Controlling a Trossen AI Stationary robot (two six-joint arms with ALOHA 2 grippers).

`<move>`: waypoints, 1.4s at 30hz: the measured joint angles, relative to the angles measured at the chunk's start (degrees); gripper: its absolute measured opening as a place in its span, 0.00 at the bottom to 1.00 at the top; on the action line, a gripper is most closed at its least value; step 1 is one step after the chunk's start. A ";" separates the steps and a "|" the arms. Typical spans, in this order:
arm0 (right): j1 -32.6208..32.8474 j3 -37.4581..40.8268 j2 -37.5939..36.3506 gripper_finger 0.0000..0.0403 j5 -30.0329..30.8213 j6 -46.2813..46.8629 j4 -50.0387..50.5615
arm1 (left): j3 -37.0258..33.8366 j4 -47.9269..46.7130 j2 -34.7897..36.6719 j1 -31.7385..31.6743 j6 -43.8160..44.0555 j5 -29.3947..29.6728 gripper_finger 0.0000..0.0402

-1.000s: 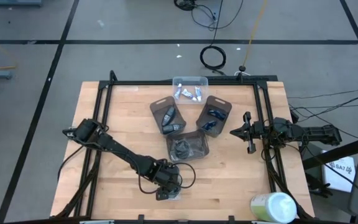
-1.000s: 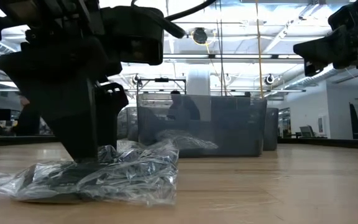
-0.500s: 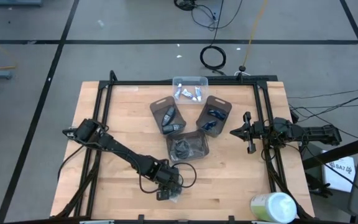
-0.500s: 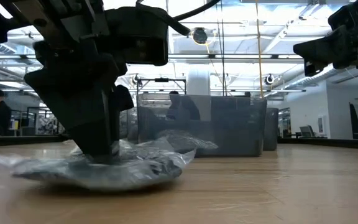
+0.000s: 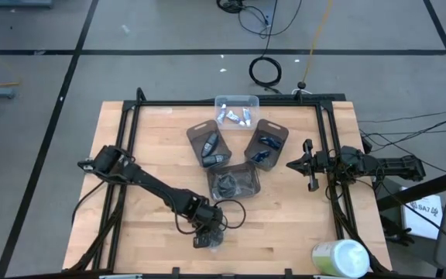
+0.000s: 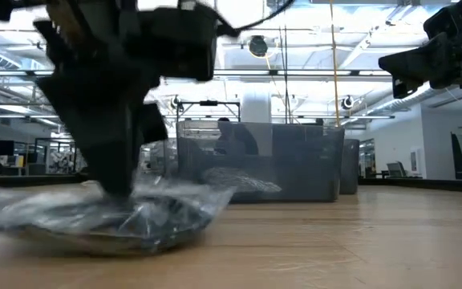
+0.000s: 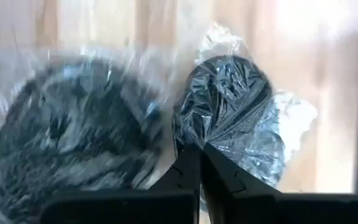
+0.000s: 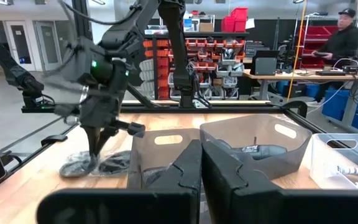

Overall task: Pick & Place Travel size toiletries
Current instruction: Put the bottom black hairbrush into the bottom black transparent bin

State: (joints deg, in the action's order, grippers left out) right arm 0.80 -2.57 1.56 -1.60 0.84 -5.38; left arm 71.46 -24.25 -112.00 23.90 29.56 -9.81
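Left gripper (image 5: 210, 236), lower centre of the high view: fingers pressed together, pinching the clear film of a plastic bag of dark-grey discs (image 6: 103, 221). In the left wrist view the fingertips (image 7: 199, 163) meet at a pleat of the wrap, with one disc (image 7: 225, 102) just past them and a second, blurred disc (image 7: 67, 149) alongside.

Bag hangs from the left gripper just over the wooden table (image 5: 300, 225) near its front edge; long axis runs across the low view, left to right. It sits well apart from the smoky-grey trays (image 5: 235, 182) at upper centre.

Right gripper (image 5: 310, 165), right of centre in the high view: raised above the table, fingers pressed together, holding nothing.
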 joint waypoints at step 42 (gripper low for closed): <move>0.02 -0.02 0.00 0.01 -0.01 0.00 -0.01 | 0.16 2.12 19.88 -4.91 -8.50 19.53 0.00</move>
State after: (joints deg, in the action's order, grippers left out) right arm 0.82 -2.59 1.56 -1.61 0.84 -5.39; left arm 71.62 -22.13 -92.12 18.99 21.06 9.72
